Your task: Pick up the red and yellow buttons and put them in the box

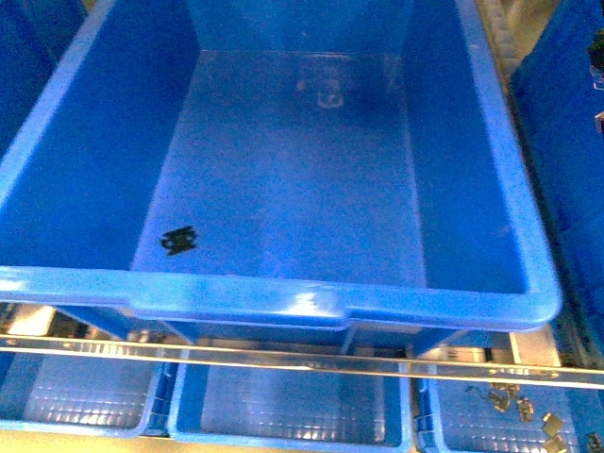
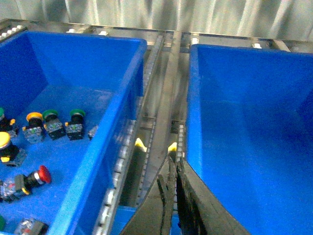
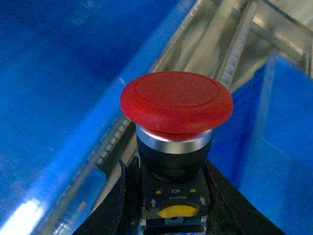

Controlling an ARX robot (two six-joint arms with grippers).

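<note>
One red button [image 3: 176, 100] is clamped in the right gripper [image 3: 168, 205], above a metal rail [image 3: 210, 54]. The left gripper [image 2: 175, 178] has its fingers pressed together beside a blue bin [image 2: 98, 161] with one more red button [image 2: 41, 175] and two yellow buttons [image 2: 4, 142] inside.

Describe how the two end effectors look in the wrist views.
The left end effector has two matte black fingers, long and tapering, with ridged inner edges. The right end effector shows only black finger sides. No cables or markings are visible.
</note>
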